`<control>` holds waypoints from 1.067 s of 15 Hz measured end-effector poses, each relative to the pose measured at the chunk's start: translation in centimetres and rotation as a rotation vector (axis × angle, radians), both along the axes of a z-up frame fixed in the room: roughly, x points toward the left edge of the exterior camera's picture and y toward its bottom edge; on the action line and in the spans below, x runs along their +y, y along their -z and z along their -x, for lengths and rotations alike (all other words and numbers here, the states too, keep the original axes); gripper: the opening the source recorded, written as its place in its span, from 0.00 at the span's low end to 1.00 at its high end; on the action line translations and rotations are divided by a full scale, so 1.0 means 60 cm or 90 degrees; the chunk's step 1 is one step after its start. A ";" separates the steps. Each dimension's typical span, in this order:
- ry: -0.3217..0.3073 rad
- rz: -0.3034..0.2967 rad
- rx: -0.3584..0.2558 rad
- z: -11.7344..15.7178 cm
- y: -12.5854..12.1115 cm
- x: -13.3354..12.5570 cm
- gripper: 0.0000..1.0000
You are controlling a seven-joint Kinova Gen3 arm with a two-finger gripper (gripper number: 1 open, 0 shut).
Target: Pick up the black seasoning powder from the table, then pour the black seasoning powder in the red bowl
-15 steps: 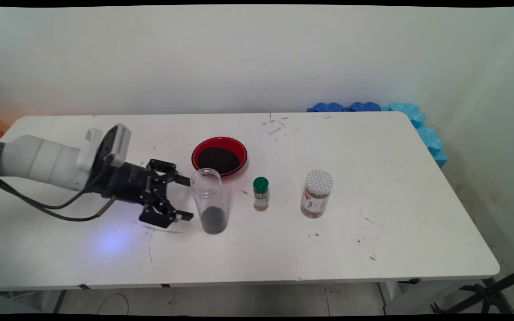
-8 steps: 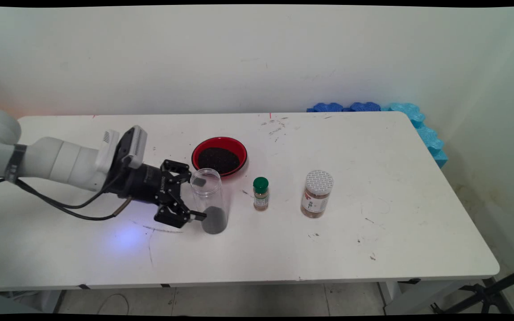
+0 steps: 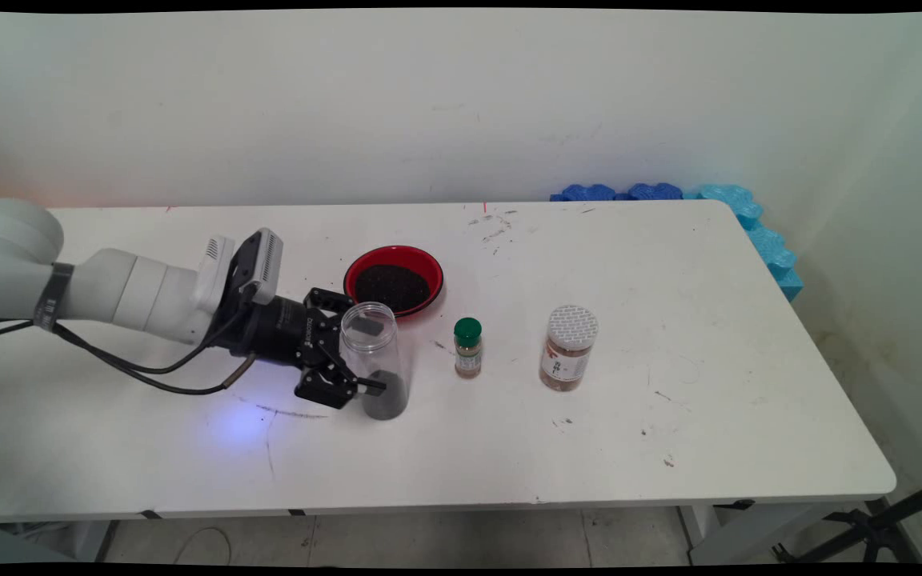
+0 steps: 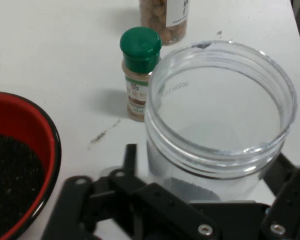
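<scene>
Fingers of the gripper (image 3: pixel 365 356) are spread on either side of a clear open jar (image 3: pixel 374 370), left of centre on the white table (image 3: pixel 669 432); they straddle it without visibly pressing its wall. Dark grains fill the jar's bottom. Behind it sits a red bowl (image 3: pixel 394 280) of the same dark grains. Right of the jar stand a small green-capped bottle (image 3: pixel 467 347) and a white-lidded jar (image 3: pixel 569 347), both closed and untouched. The clear jar rests upright, not lifted.
</scene>
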State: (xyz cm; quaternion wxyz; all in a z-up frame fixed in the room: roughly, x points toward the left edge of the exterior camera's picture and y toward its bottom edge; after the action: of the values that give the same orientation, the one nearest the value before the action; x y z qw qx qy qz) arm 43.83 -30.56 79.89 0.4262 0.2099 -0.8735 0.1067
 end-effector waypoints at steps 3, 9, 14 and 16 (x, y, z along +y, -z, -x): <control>-0.004 0.002 0.001 0.001 0.003 -0.002 0.00; -0.008 0.001 0.000 -0.005 0.002 0.000 0.00; -0.018 0.004 0.007 -0.016 -0.022 -0.003 0.00; -0.024 0.003 0.013 -0.024 -0.043 -0.006 0.00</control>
State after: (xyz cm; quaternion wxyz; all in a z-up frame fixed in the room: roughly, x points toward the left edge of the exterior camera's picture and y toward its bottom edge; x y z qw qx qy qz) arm 45.27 -30.92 82.48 0.4333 0.2263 -0.8648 0.1149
